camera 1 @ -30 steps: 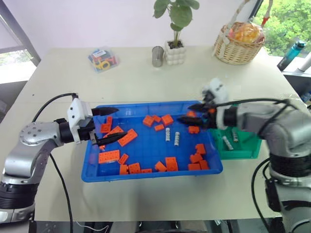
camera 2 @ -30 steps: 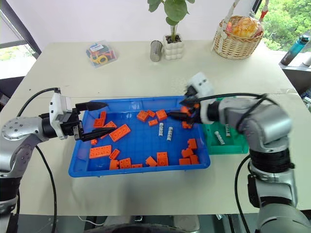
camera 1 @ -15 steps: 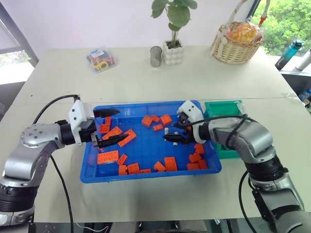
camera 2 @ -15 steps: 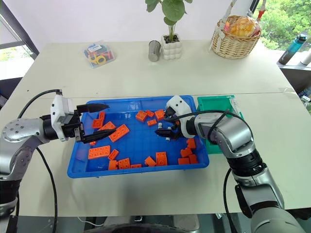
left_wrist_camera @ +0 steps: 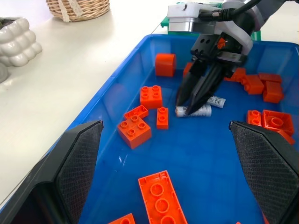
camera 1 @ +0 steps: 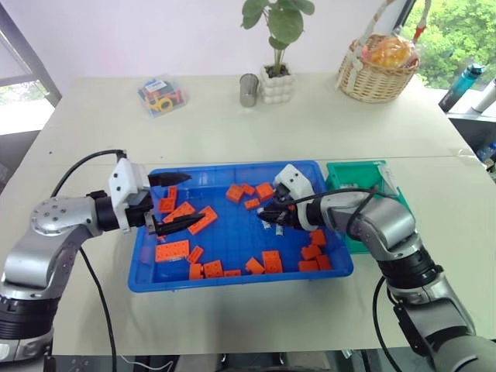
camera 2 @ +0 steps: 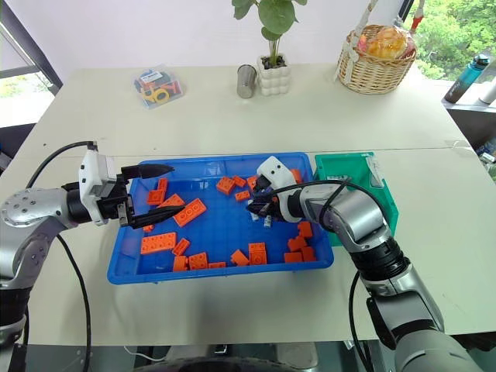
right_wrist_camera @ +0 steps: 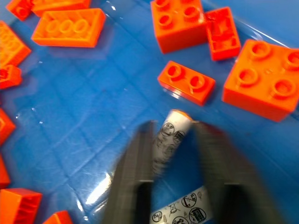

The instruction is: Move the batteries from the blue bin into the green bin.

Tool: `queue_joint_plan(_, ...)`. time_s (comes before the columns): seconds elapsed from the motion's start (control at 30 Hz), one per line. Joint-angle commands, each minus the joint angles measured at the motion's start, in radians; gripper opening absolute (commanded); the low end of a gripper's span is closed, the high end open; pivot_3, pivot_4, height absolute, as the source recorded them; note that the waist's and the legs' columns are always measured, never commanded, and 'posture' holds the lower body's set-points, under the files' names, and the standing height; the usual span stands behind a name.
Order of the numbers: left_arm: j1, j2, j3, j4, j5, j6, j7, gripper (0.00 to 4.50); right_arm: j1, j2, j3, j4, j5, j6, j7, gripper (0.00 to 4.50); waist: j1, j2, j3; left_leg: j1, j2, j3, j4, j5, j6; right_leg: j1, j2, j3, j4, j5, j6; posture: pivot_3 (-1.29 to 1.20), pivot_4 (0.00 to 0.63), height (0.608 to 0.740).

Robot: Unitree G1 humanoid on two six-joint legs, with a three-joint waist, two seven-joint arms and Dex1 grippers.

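The blue bin (camera 1: pixel 232 236) lies in front of me, scattered with orange bricks (camera 1: pixel 174 249). My right gripper (camera 1: pixel 268 219) reaches down into its middle and is shut on a battery (left_wrist_camera: pixel 195 111), which shows between its fingers (right_wrist_camera: pixel 140 154) in the right wrist view. A second battery (left_wrist_camera: pixel 216 101) lies on the bin floor right beside it. The green bin (camera 2: pixel 349 167) stands against the blue bin's right side, partly behind my right arm. My left gripper (camera 1: pixel 177 201) hangs open over the blue bin's left end, holding nothing.
At the back of the table stand a wicker basket (camera 1: pixel 378 70), a plant in a white pot (camera 1: pixel 279 84), a metal cup (camera 1: pixel 249 89) and a clear box of coloured items (camera 1: pixel 161 94). A bottle (camera 1: pixel 463 87) stands past the table's far right edge.
My right gripper came from beside the green bin, left and down into the blue bin, and shut on a battery. The left arm stayed still.
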Motion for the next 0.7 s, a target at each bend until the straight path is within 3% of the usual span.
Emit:
queue_joint_plan(0.03, 0.001, 0.010, 0.023, -0.036, -0.017, 0.001, -0.003, 4.50, -0.015, 0.002, -0.035, -0.047, 0.021, 0.026, 0.001, 0.02, 0.000, 0.000, 0.000, 0.000, 0.000, 0.000, 0.000, 0.000, 0.000, 0.000, 0.000, 0.000, 0.000, 0.000, 0.000, 0.00, 0.150, 0.737)
queue_joint_plan(0.27, 0.013, -0.001, 0.021, -0.060, -0.042, 0.006, -0.012, 4.50, -0.094, -0.007, -0.298, -0.120, 0.146, 0.210, -0.026, 0.02, 0.001, 0.000, 0.000, 0.000, 0.000, 0.000, 0.000, 0.000, 0.000, 0.000, 0.000, 0.000, 0.000, 0.000, 0.000, 0.00, 0.150, 0.737)
queue_joint_plan(0.43, 0.034, 0.005, 0.028, -0.058, -0.063, -0.001, -0.061, 4.50, -0.060, -0.067, -0.291, -0.177, 0.163, 0.200, -0.006, 0.02, 0.001, 0.000, 0.000, 0.000, 0.000, 0.000, 0.000, 0.000, 0.000, 0.000, 0.000, 0.000, 0.000, 0.000, 0.000, 0.00, 0.150, 0.737)
queue_joint_plan(0.53, 0.051, 0.021, 0.026, -0.062, -0.066, -0.008, -0.102, 4.50, 0.006, -0.150, -0.166, -0.235, 0.116, 0.057, 0.074, 0.84, 0.001, 0.000, 0.000, 0.000, 0.000, 0.000, -0.001, 0.000, 0.000, 0.000, 0.000, 0.000, 0.000, 0.000, 0.000, 0.00, 0.150, 0.737)
queue_joint_plan(0.6, 0.064, 0.035, 0.035, -0.069, -0.080, 0.001, -0.124, 4.50, 0.037, -0.169, -0.102, -0.251, 0.123, 0.002, 0.130, 1.73, 0.000, 0.000, 0.000, 0.000, 0.000, 0.000, -0.001, 0.000, 0.000, 0.000, 0.000, 0.000, 0.000, 0.000, 0.000, 0.00, 0.150, 0.737)
queue_joint_plan(0.7, 0.076, 0.050, 0.036, -0.077, -0.082, -0.002, -0.144, 4.50, 0.031, -0.152, -0.042, -0.203, 0.095, -0.056, 0.152, 1.73, -0.003, 0.000, 0.000, 0.000, 0.000, 0.000, 0.000, 0.000, 0.000, 0.000, 0.000, 0.000, -0.001, 0.000, 0.000, 0.00, 0.150, 0.737)
